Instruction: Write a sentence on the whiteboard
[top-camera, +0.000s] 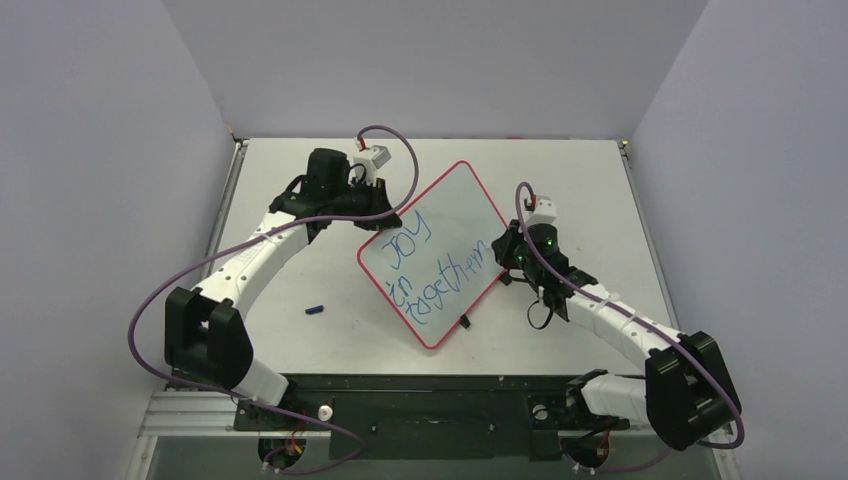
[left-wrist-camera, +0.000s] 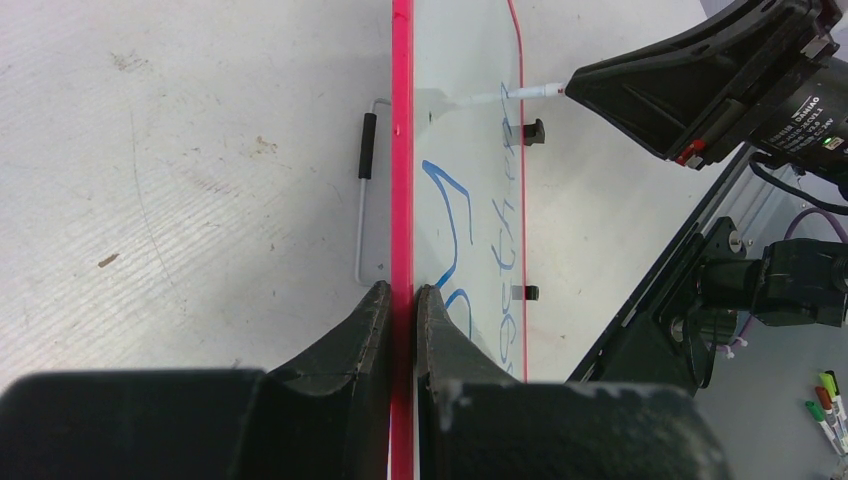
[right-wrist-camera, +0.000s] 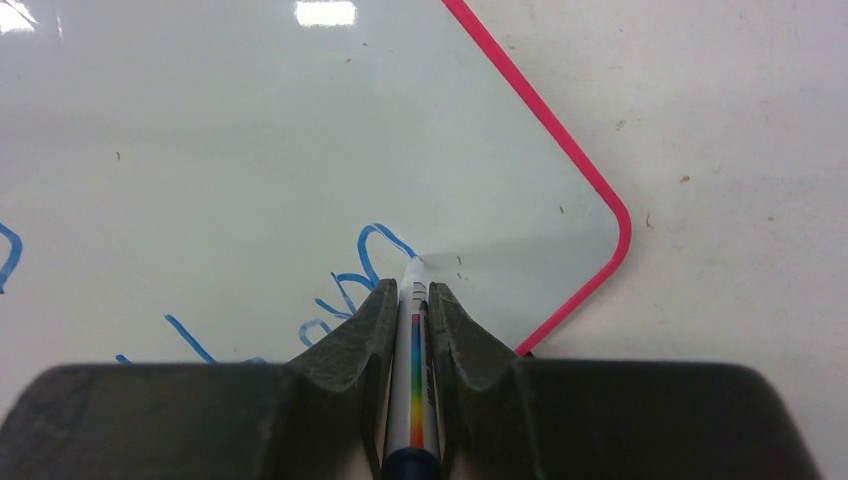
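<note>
The whiteboard (top-camera: 455, 205) lies tilted in the middle of the table, glossy white with a red-pink frame and blue handwriting (top-camera: 425, 265) across it. My left gripper (left-wrist-camera: 402, 295) is shut on the board's frame at its upper-left edge (top-camera: 385, 213). A white marker (right-wrist-camera: 412, 370) with a rainbow stripe is clamped in my right gripper (right-wrist-camera: 413, 290), which is shut on it. The marker's tip (right-wrist-camera: 411, 262) touches the whiteboard (right-wrist-camera: 250, 130) at the end of the blue writing, near a rounded corner. In the left wrist view the marker (left-wrist-camera: 530, 92) reaches onto the whiteboard (left-wrist-camera: 470, 150) from the right.
A small blue cap (top-camera: 315, 309) lies on the table left of the board. A wire stand with a black sleeve (left-wrist-camera: 365, 145) sticks out from under the board. Two black feet (top-camera: 465, 321) sit on the board's near-right edge. Spare markers (left-wrist-camera: 825, 400) lie off the table.
</note>
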